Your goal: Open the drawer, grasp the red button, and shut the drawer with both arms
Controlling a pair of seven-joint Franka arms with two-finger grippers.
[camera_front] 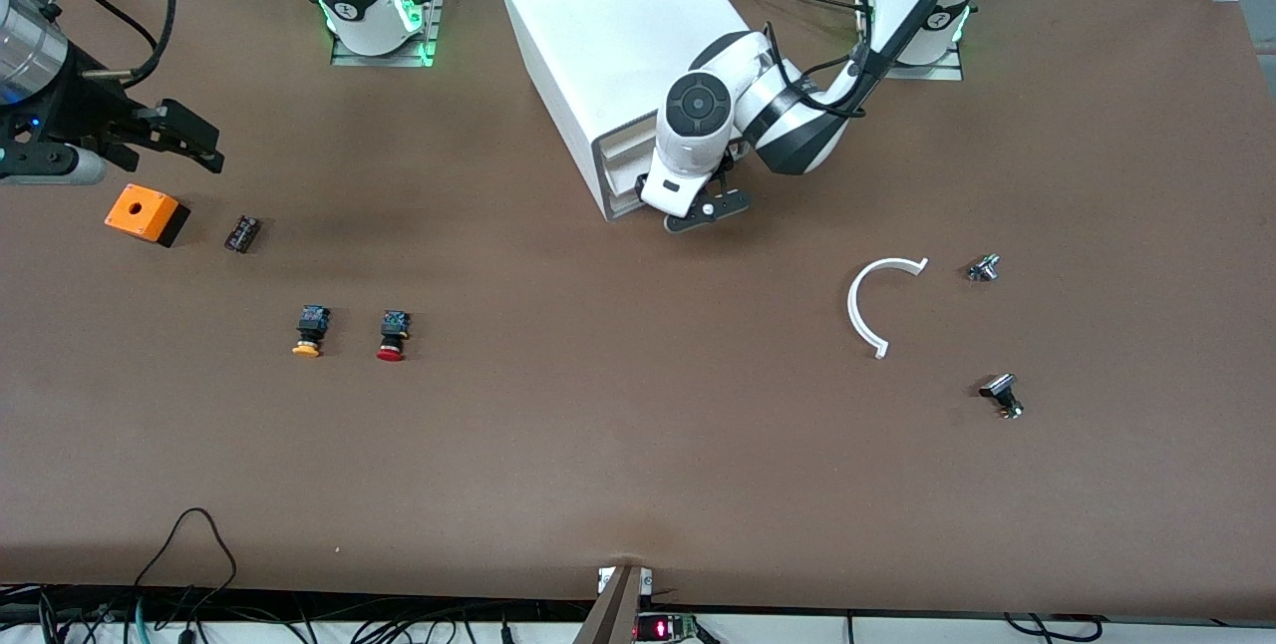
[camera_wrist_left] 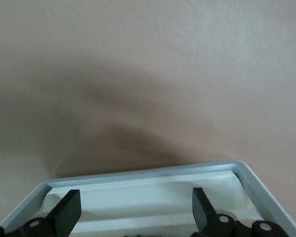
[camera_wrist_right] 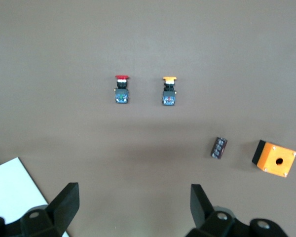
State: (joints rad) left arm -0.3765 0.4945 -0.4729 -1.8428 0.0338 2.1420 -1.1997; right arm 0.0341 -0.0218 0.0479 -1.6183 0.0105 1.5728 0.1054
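The white cabinet (camera_front: 598, 36) stands near the robots' bases, with its stacked drawers facing the front camera. My left gripper (camera_front: 706, 213) is at the cabinet's front, low by the drawer (camera_front: 626, 187). In the left wrist view this gripper (camera_wrist_left: 136, 212) is open, its fingers standing over the white tray's rim (camera_wrist_left: 138, 173). The red-capped button (camera_front: 392, 337) lies on the table toward the right arm's end, and it also shows in the right wrist view (camera_wrist_right: 121, 89). My right gripper (camera_front: 204, 146) hangs open and empty above the table near the orange box; its fingers (camera_wrist_right: 66, 205) hold nothing.
An orange-yellow-capped button (camera_front: 310, 331) lies beside the red one. An orange box with a hole (camera_front: 146, 213) and a small black part (camera_front: 241, 233) lie farther from the camera. A white curved strip (camera_front: 875, 300) and two small metal parts (camera_front: 983, 268) (camera_front: 1002, 395) lie toward the left arm's end.
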